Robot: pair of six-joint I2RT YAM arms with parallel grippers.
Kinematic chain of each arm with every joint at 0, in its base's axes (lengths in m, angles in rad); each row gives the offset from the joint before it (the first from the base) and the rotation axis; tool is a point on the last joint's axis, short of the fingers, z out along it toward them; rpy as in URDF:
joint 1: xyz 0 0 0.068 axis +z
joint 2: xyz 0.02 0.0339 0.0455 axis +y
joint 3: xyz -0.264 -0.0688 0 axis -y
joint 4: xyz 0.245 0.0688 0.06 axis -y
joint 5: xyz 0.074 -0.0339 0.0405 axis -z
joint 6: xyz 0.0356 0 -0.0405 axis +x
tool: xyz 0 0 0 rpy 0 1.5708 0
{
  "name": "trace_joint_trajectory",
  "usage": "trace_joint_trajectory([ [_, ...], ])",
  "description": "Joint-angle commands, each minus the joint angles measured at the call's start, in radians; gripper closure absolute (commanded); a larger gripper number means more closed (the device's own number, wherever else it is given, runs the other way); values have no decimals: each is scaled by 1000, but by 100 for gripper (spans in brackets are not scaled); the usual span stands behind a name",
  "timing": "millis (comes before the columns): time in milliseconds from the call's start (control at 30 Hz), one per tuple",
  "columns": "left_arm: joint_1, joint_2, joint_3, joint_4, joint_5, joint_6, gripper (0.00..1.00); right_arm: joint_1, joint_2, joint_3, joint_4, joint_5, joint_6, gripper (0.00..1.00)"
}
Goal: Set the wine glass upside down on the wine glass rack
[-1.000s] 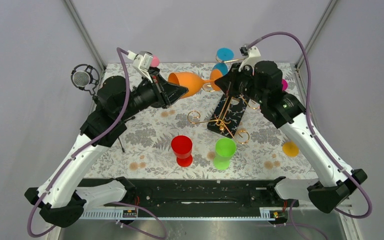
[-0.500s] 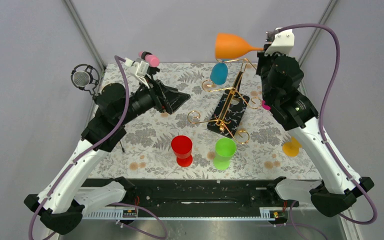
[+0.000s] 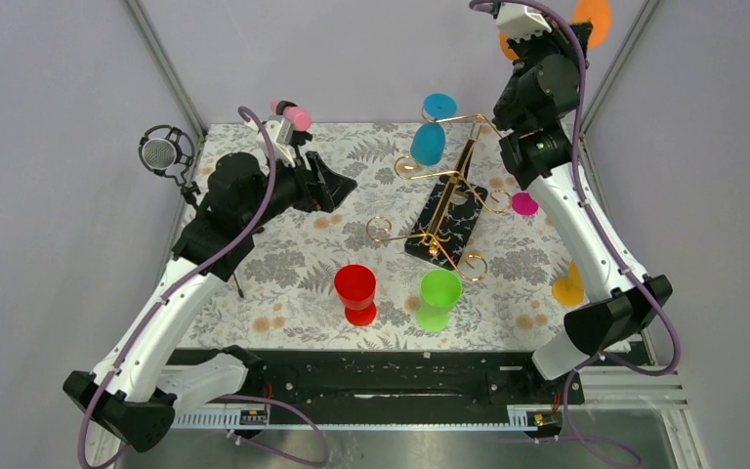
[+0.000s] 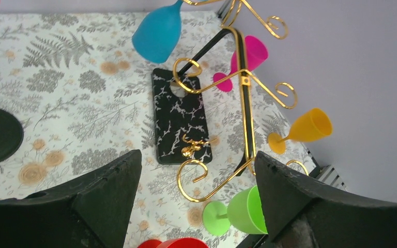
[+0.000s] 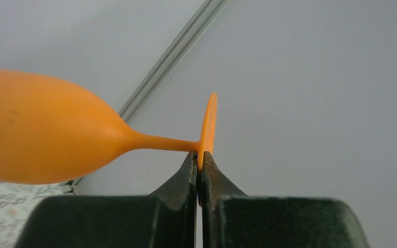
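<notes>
High above the table's far right corner, the right gripper (image 5: pixel 199 164) pinches the foot's rim of the orange wine glass (image 5: pixel 46 139), its jaws all but closed on that thin disc. The glass lies sideways, its stem slanting down to the bowl and its bowl pointing left. The wrist should roll until the bowl hangs down, then ease the stem slowly into a free loop of the wine glass rack (image 3: pixel 446 220), since an edge grip may slip. The left gripper (image 4: pixel 196 160) gapes wide, empty.

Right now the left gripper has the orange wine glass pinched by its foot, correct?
Wrong arm: the right gripper pinches the orange wine glass by its foot, as the right wrist view shows. The left gripper is open and empty.
</notes>
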Motion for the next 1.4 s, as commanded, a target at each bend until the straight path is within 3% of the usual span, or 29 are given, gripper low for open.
trace_joint_trajectory([
  [0, 37, 0, -27, 17, 30, 17, 20, -24, 35, 94, -75, -84, -182, 100],
  [267, 84, 29, -75, 49, 76, -5, 20, -80, 71, 116, -259, -201, -157, 100],
  [500, 118, 60, -100, 76, 130, -23, 21, -15, -36, 77, -380, -502, 40, 97],
  [667, 119, 73, -88, 39, 136, 10, 21, 55, -164, -88, -367, -714, 125, 97],
  [833, 119, 60, -105, 27, 94, 26, 22, 131, -271, -318, -296, -718, -5, 100],
  [967, 120, 68, -102, 18, 92, 31, 22, 144, -306, -417, -228, -668, -12, 100],
  [1367, 119, 77, -112, 35, 97, 33, 22, 144, -246, -480, -147, -584, -58, 100],
])
